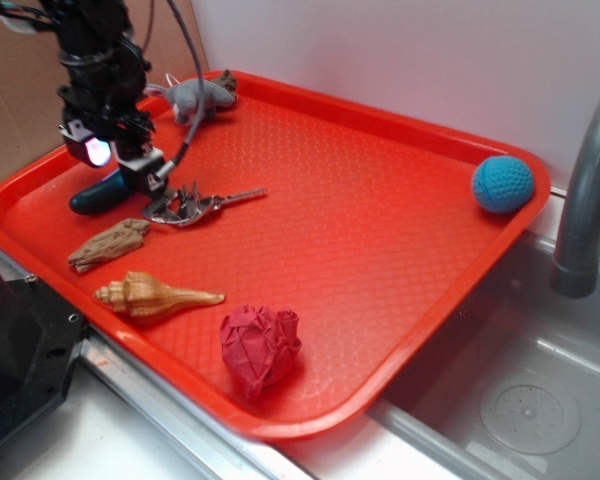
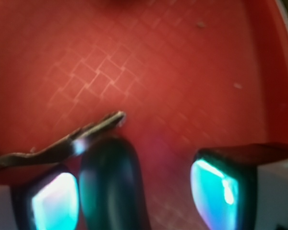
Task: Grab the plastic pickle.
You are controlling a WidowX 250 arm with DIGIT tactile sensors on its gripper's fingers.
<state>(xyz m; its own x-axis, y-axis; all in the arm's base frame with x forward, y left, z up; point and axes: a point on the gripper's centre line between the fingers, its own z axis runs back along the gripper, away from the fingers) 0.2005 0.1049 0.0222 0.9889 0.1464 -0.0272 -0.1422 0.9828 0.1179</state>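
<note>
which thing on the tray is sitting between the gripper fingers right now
The plastic pickle, the dark teal oblong. It lies between the open gripper fingers, nearer one of them. The metal keys lie just beside; wood piece and seashell are farther off.

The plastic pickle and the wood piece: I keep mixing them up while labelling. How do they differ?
The plastic pickle is dark teal, the wood piece light brown. The pickle is smooth with rounded ends; the wood is rough and jagged. The pickle lies partly hidden under the tool; the wood lies in full view, nearer the tray's front edge. Both are small, elongated and lying flat.
</note>
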